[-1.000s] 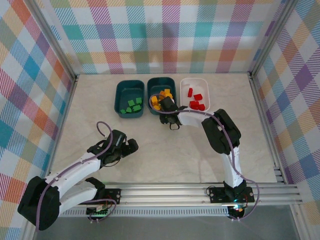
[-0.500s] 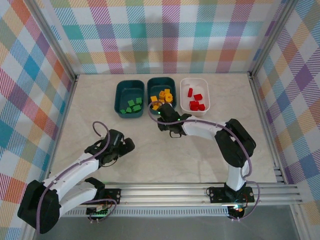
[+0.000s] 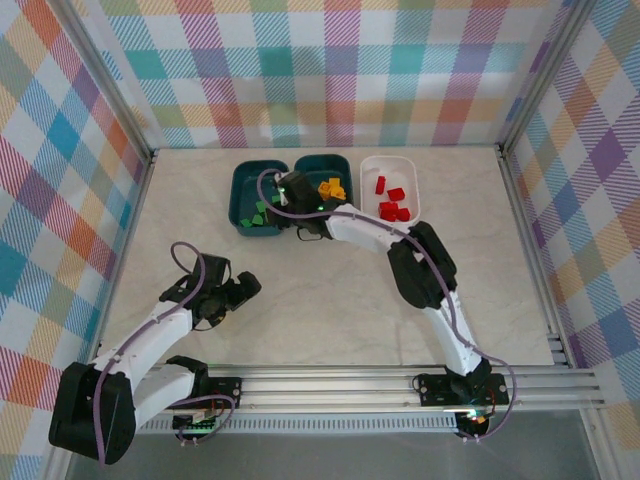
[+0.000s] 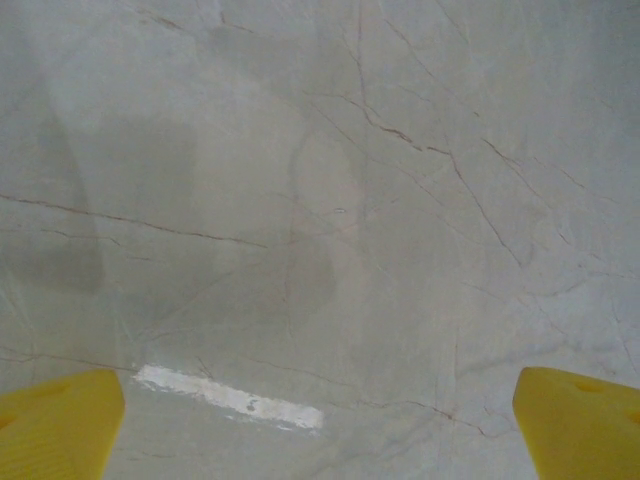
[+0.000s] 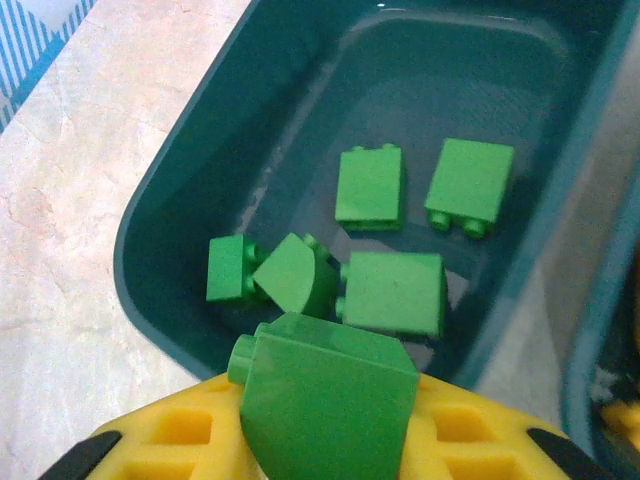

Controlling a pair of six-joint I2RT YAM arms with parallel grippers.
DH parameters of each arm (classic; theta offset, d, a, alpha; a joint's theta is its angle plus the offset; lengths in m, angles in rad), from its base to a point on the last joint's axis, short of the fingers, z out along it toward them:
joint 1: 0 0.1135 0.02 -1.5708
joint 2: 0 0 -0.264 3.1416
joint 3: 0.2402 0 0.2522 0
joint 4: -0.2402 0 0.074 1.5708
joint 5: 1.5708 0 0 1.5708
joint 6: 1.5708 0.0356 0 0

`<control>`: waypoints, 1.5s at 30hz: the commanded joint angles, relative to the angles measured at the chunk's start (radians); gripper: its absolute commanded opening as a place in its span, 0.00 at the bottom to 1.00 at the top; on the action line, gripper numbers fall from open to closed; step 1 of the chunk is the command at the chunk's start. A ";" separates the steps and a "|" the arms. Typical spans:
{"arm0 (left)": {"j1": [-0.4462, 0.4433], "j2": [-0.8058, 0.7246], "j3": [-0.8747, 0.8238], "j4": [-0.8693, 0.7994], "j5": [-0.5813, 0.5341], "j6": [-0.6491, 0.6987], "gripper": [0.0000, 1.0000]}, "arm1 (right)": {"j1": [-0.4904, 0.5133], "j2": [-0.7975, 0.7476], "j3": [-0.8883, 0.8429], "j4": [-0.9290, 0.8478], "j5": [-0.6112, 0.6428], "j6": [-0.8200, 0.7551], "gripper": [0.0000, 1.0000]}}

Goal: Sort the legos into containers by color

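Pale marble desk point(image 3: 330, 300), plaid walls point(image 3: 330, 80) around. Three bins in row at far side: left teal bin point(image 3: 248, 185), middle teal bin point(image 3: 312, 165), white bin point(image 3: 405, 166). Green legos point(image 5: 371, 186) lie in left teal bin, orange legos point(image 3: 330, 187) in middle teal bin, red legos point(image 3: 392, 205) in white bin. Right claw point(image 3: 285, 197) at edge of left teal bin, clamped on green lego point(image 5: 325, 395) above rim. Left claw point(image 3: 243, 292) wide, nothing in it, over bare desk, well apart from bins.

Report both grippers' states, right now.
Left gripper: open, holding nothing.
Right gripper: closed on a green lego, above the teal bin.
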 commanded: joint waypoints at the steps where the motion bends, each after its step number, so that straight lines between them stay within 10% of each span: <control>1: 0.008 -0.025 -0.018 0.001 0.040 0.010 1.00 | 0.004 0.060 0.117 -0.084 -0.021 -0.040 0.37; 3: 0.008 -0.021 -0.020 0.009 0.052 0.006 1.00 | 0.004 0.082 0.182 -0.129 -0.007 -0.047 0.56; 15: 0.006 -0.158 0.047 -0.077 0.021 0.034 1.00 | 0.006 -0.453 -0.403 0.142 0.012 -0.037 0.74; 17: -0.004 -0.247 0.085 -0.137 -0.050 0.037 1.00 | 0.006 -0.598 -0.570 0.210 0.011 -0.034 1.00; 29: -0.023 -0.532 0.001 0.027 -0.364 -0.130 1.00 | 0.004 -1.033 -0.986 0.207 0.406 -0.104 1.00; 33: -0.024 -0.364 0.064 0.080 -0.402 0.094 1.00 | -0.063 -1.175 -1.153 0.375 0.514 -0.249 1.00; 40: -0.024 -0.186 0.030 0.505 -0.258 0.506 1.00 | -0.280 -1.276 -1.383 0.615 0.342 -0.405 1.00; 45: -0.020 -0.177 -0.046 0.598 -0.471 0.629 1.00 | -0.358 -1.262 -1.429 0.676 0.321 -0.550 1.00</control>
